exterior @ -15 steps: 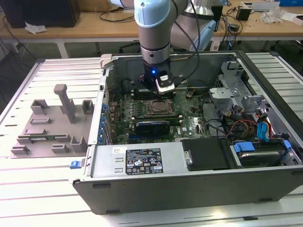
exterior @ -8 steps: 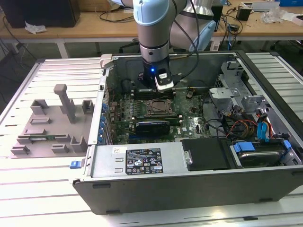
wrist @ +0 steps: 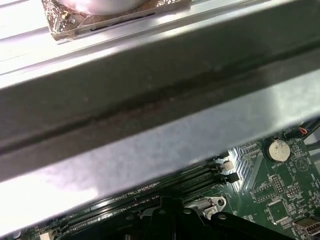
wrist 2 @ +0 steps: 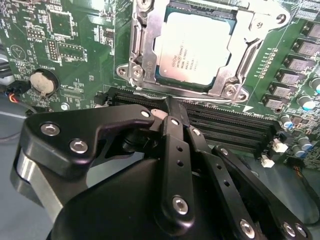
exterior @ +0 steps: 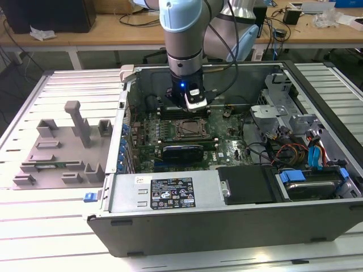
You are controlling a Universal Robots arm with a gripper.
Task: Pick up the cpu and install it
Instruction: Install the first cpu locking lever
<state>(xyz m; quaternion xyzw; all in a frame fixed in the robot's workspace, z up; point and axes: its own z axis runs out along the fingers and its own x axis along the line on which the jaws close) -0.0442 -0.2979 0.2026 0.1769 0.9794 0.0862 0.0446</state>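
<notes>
cpu [wrist 2: 192, 50] lies flat in the socket [wrist 2: 145, 55] on the green board [wrist 2: 75, 45], silver top up, metal frame around it

my pincer [wrist 2: 170, 106] hangs just beside the socket, over the black memory slots [wrist 2: 230, 127]; fingertips drawn together, nothing between them, not touching the cpu

coin battery [wrist 2: 41, 83] sits off to one side on the board

exterior view: my arm [exterior: 181, 34] comes straight down into the open computer case [exterior: 227, 215], pincer [exterior: 195, 105] on the far side of the socket [exterior: 190, 129]

case sits on the slatted metal surface [exterior: 57, 238]; grey plastic tray [exterior: 62, 150] with upright pegs lies beside it on the exterior view's left

first wrist view: case wall [wrist: 150, 100] close up, memory slots [wrist: 185, 180] and coin battery [wrist: 276, 148] beyond it
</notes>
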